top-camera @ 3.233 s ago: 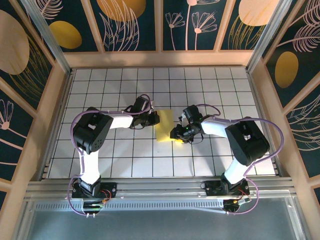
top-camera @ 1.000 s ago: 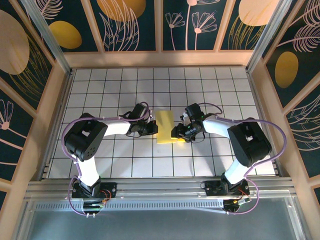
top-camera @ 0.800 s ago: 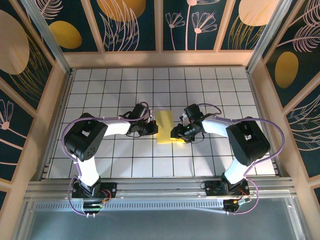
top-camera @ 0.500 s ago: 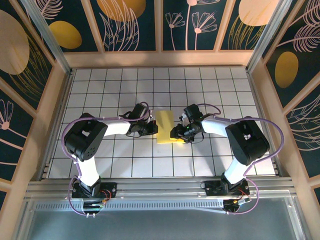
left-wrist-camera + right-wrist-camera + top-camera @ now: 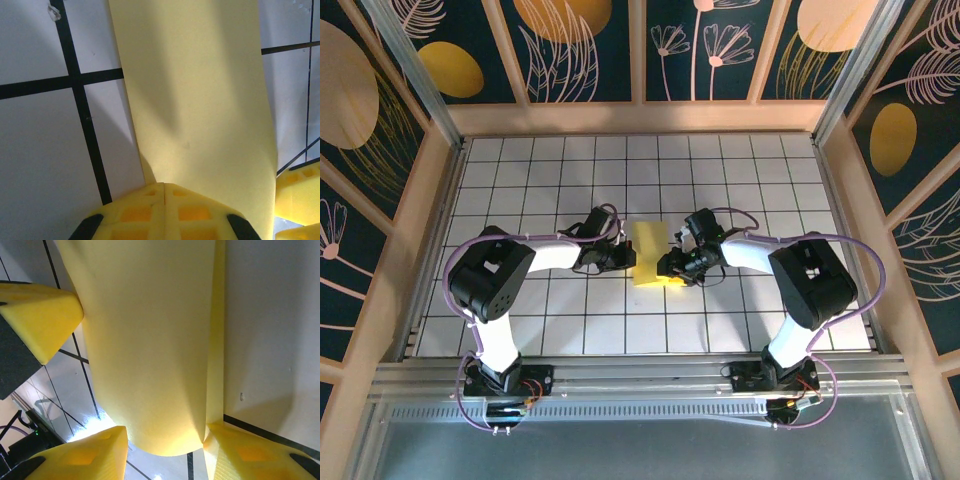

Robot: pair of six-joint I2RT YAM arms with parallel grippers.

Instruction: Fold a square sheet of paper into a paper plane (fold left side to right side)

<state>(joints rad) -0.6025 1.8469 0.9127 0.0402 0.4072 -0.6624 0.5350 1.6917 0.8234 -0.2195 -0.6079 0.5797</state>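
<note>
Left gripper (image 5: pixel 165 192), jaws together, touches the left edge of the folded pale yellow paper sheet (image 5: pixel 650 250); right gripper (image 5: pixel 165 450), jaws apart, straddles its right edge.

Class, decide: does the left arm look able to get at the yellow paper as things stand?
Likely yes: the shut left gripper sits against the yellow paper at its left edge, nothing between; the right gripper is on the opposite side.

One yellow paper sheet (image 5: pixel 650 250); two pincers: left pincer (image 5: pixel 624 258), right pincer (image 5: pixel 671 267); one table (image 5: pixel 720 170).
</note>
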